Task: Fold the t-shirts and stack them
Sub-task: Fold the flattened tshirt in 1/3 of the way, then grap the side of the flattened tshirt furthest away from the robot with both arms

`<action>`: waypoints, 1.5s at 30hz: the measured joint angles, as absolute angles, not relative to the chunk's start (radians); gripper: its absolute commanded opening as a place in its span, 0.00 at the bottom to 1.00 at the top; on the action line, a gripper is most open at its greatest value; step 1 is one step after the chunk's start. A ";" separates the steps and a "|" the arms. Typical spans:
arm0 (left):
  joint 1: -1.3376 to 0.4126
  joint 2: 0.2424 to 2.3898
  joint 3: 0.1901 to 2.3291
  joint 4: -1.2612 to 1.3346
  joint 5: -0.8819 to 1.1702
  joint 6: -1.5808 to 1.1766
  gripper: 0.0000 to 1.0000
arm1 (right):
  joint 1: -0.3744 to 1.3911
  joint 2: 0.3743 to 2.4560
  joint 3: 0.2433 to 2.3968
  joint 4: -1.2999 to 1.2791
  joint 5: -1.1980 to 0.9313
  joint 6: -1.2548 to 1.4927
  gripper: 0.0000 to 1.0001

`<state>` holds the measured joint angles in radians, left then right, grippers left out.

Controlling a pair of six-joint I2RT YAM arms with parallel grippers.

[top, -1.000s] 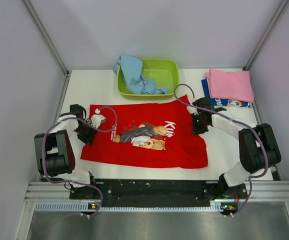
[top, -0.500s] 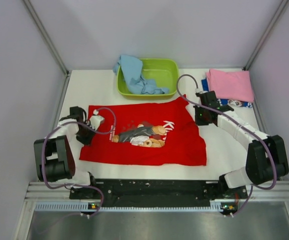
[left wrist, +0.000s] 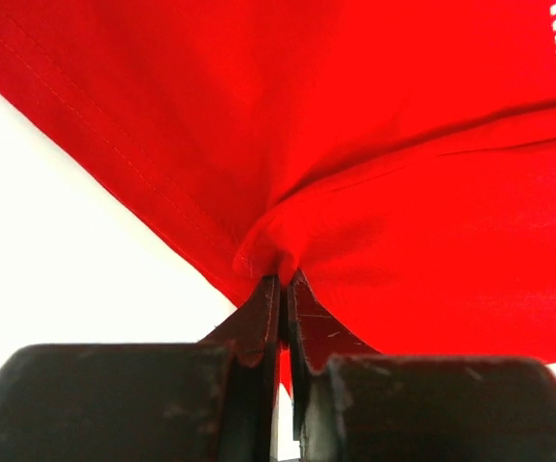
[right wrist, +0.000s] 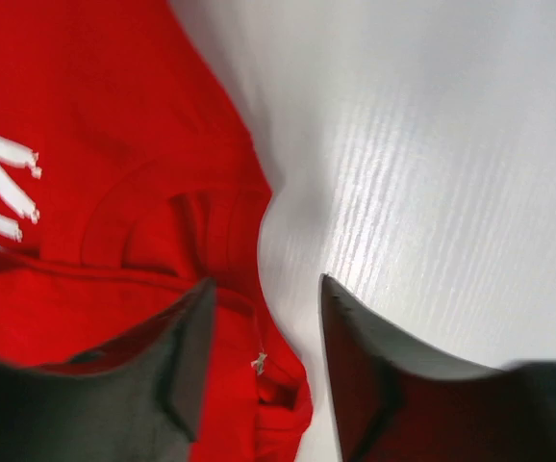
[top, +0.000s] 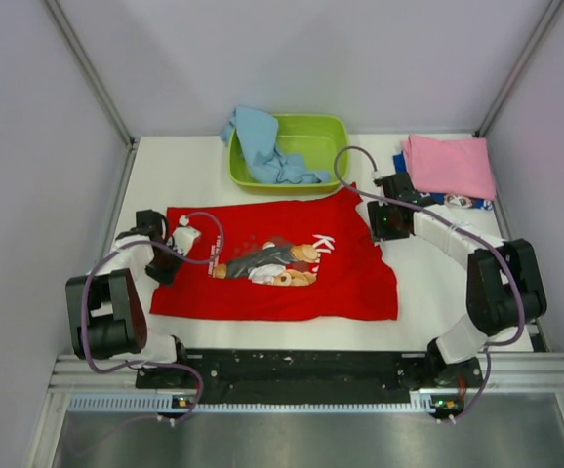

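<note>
The red t-shirt (top: 292,283) lies spread flat on the surface (top: 428,292). The left tool (left wrist: 283,281) is clamped on its left edge; the right tool (right wrist: 264,289) stands apart over the collar (right wrist: 163,207). For a clean fold, the right should pinch only cloth there, then both lift evenly

Two slim robot arms, the left arm (top: 101,312) and the right arm (top: 497,288), are each built of bulky black joint housings linked by white segments. A thin purple cable (top: 207,226) loops loosely along each arm. Their black bases (top: 453,375) sit on a black bar (top: 302,366) above a ribbed silver rail (top: 302,400). Up close, the left fingers (left wrist: 256,322) are dark, flat and finely scratched. The right fingers (right wrist: 187,356) are matte black and taper to blunt tips.
</note>
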<state>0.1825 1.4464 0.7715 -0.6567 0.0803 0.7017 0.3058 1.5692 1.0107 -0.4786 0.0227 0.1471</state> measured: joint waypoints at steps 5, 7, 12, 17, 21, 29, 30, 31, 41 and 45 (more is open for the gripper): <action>0.183 1.438 0.773 -0.661 0.058 0.698 0.64 | 0.306 1.559 1.071 -0.545 0.104 0.187 0.85; 0.184 1.419 0.778 -0.682 0.054 0.688 0.67 | 0.305 1.506 1.069 -0.603 0.102 0.213 0.84; 0.189 1.326 0.814 -0.766 0.048 0.681 0.72 | 0.305 1.272 0.984 -0.709 -0.014 0.351 0.84; 0.196 1.258 0.796 -0.853 0.033 0.678 0.74 | 0.306 1.110 0.777 -0.813 -0.122 0.519 0.78; 0.196 1.279 0.731 -0.855 -0.006 0.665 0.73 | 0.306 1.024 0.626 -0.857 -0.130 0.640 0.77; 0.197 1.407 0.720 -0.795 -0.018 0.634 0.54 | 0.303 1.090 0.484 -0.763 -0.182 0.800 0.18; 0.197 1.409 0.720 -0.797 -0.013 0.630 0.50 | 0.299 1.092 0.476 -0.758 -0.197 0.810 0.01; 0.196 1.412 0.718 -0.800 -0.008 0.627 0.45 | 0.297 1.095 0.469 -0.755 -0.212 0.813 0.00; 0.189 1.391 0.704 -0.827 -0.003 0.658 0.00 | 0.279 1.153 0.460 -0.810 -0.312 0.879 0.00; 0.191 1.339 0.665 -0.850 -0.079 0.707 0.00 | 0.274 1.079 0.456 -0.952 -0.347 0.942 0.00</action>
